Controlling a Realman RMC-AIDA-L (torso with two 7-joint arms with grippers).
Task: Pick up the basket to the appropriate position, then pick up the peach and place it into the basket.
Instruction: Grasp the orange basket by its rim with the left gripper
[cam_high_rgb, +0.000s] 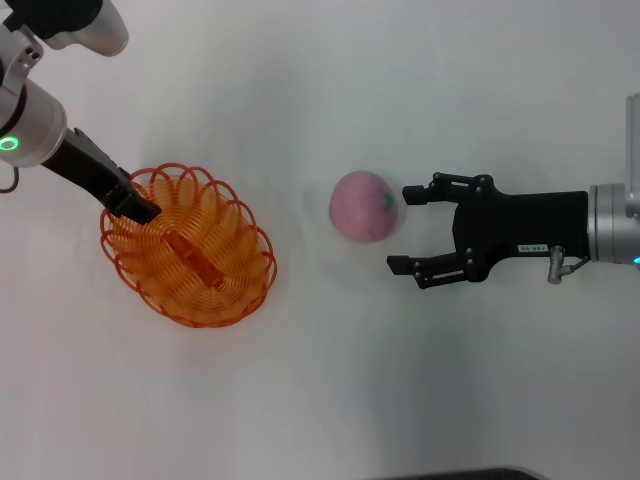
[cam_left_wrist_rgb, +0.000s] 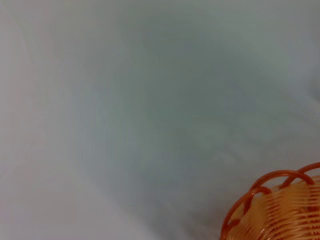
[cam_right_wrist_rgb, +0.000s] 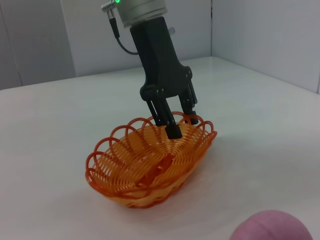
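Observation:
The orange openwork basket (cam_high_rgb: 195, 255) rests on the white table at the left. My left gripper (cam_high_rgb: 140, 210) is at its far-left rim, one finger inside and one outside, closing on the scalloped rim; the right wrist view shows this gripper (cam_right_wrist_rgb: 181, 125) on the basket (cam_right_wrist_rgb: 145, 165). A corner of the basket (cam_left_wrist_rgb: 280, 210) shows in the left wrist view. The pink peach (cam_high_rgb: 365, 205) lies on the table to the right of the basket, apart from it, and also shows in the right wrist view (cam_right_wrist_rgb: 272, 227). My right gripper (cam_high_rgb: 398, 228) is open, just right of the peach, jaws facing it.
The white table (cam_high_rgb: 320, 400) stretches around both things. Grey walls (cam_right_wrist_rgb: 40, 35) stand behind the table in the right wrist view. A dark edge (cam_high_rgb: 460, 474) shows at the table's front.

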